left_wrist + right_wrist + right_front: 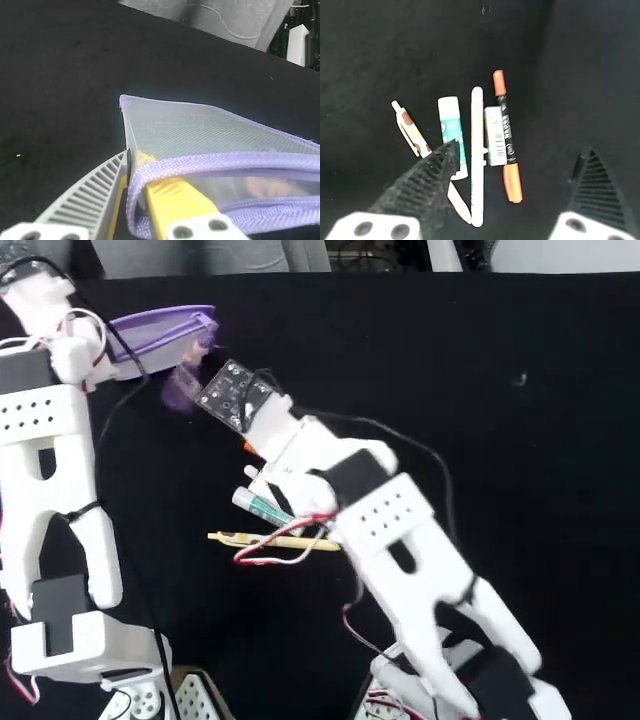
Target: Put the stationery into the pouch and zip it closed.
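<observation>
Frankly, my right gripper (520, 150) hangs wide open over the stationery (492, 137) bunched on the surface (570, 60), apart from the pouch (200, 130) my left gripper (132, 195) clamps at one end, so closing could scatter neighbouring pens (477, 165).

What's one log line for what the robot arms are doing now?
left gripper: shut on pouch | right gripper: open above stationery | stationery: lying on table | pouch: unzipped

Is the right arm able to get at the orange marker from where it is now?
Probably yes. The right gripper hangs open above the orange marker, and nothing covers it. Only the white eraser lies close against one side.
</observation>
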You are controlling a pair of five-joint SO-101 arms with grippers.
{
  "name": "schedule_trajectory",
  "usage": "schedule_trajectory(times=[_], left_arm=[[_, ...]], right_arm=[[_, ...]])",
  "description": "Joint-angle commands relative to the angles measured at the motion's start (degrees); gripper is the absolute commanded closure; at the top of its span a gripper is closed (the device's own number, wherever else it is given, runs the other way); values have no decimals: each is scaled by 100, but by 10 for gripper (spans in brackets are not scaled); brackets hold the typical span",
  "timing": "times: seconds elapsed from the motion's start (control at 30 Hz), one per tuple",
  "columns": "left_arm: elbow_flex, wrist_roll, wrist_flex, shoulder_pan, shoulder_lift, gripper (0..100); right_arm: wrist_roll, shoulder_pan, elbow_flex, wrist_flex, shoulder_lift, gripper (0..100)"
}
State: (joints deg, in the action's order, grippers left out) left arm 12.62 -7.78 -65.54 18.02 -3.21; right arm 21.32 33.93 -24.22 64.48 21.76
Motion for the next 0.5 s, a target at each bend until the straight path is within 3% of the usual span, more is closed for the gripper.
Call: schedule_trajectory(times=[0.0,0.23,0.47], left_arm=[[171,-26,211,541,-35,972],[171,-26,492,1323,-35,972],[171,-26,519,1587,-35,972]], right_arm=[[44,246,-251,-580,-251,652],[35,985,-576,-1354,-1218,652],[35,1002,57,-1530,-2580,652]])
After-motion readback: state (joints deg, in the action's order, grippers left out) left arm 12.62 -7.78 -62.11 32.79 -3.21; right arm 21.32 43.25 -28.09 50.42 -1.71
